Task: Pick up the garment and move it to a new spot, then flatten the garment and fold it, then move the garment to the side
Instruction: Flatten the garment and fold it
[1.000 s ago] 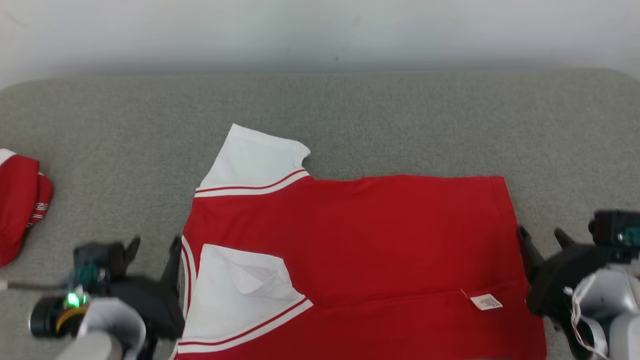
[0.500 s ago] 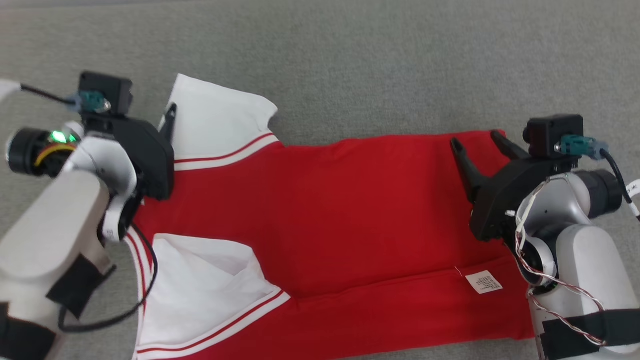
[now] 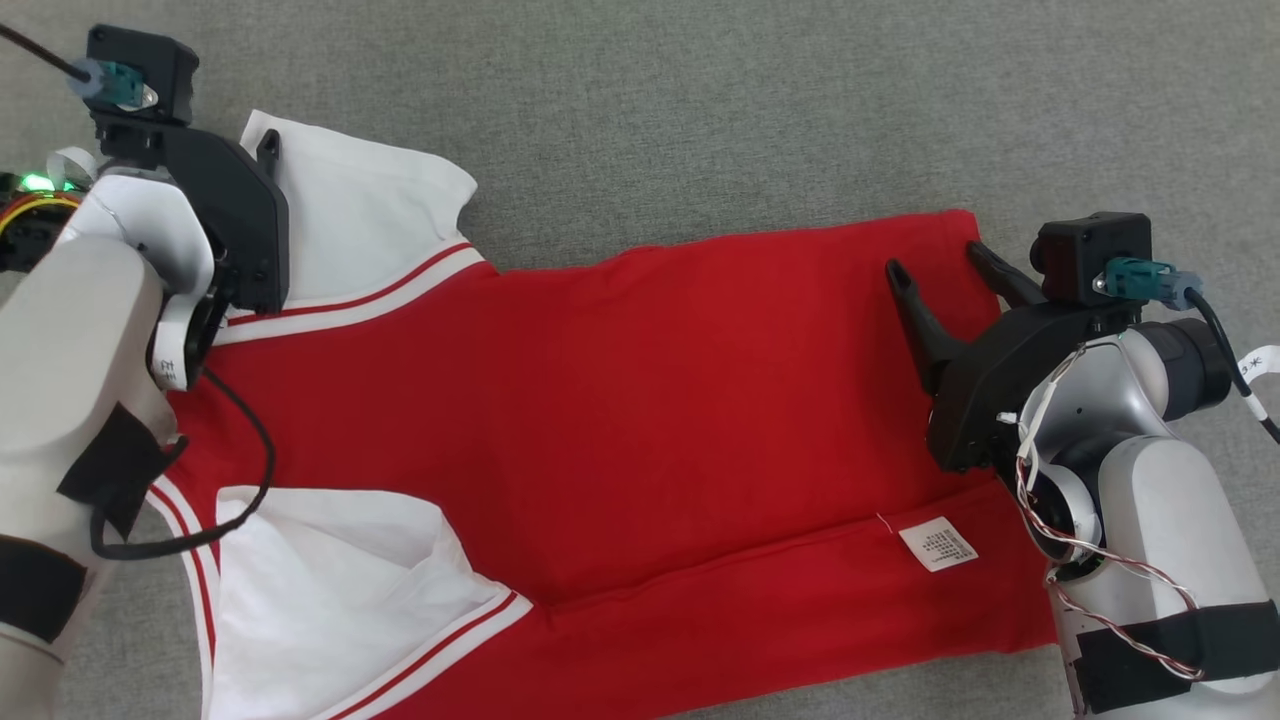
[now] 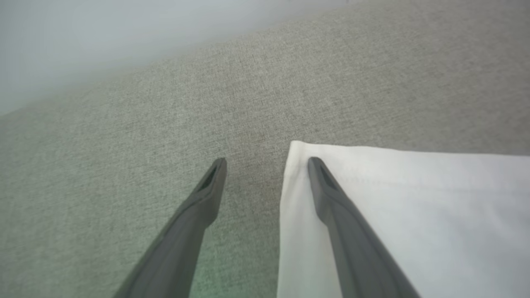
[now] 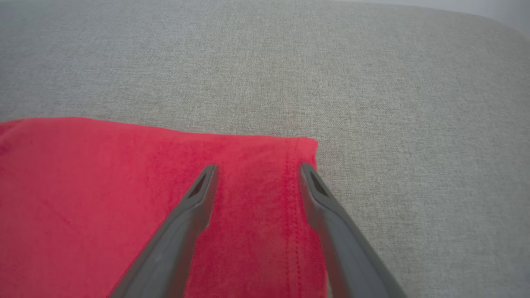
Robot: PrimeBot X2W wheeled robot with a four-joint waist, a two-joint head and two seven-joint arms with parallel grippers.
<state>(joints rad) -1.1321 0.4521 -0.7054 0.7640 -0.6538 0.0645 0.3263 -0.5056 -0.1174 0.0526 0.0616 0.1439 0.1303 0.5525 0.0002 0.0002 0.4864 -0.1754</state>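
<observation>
The garment is a red shirt with white sleeves, lying flat and sideways on the grey surface, its white label near the right hem. My left gripper is open at the far white sleeve; in the left wrist view the left gripper straddles the sleeve edge, one finger over cloth, one over bare surface. My right gripper is open above the far right hem corner; in the right wrist view the right gripper has both fingers over the red cloth.
A black cable from my left arm hangs over the garment's near left part. Bare grey surface extends beyond the garment's far edge. A pale wall rises behind the surface, and the surface's rounded edge lies far right.
The head camera has tilted down. Both arms have reached forward from beside the garment's near half to its far corners, left to the white sleeve, right to the hem. Both stayed open.
</observation>
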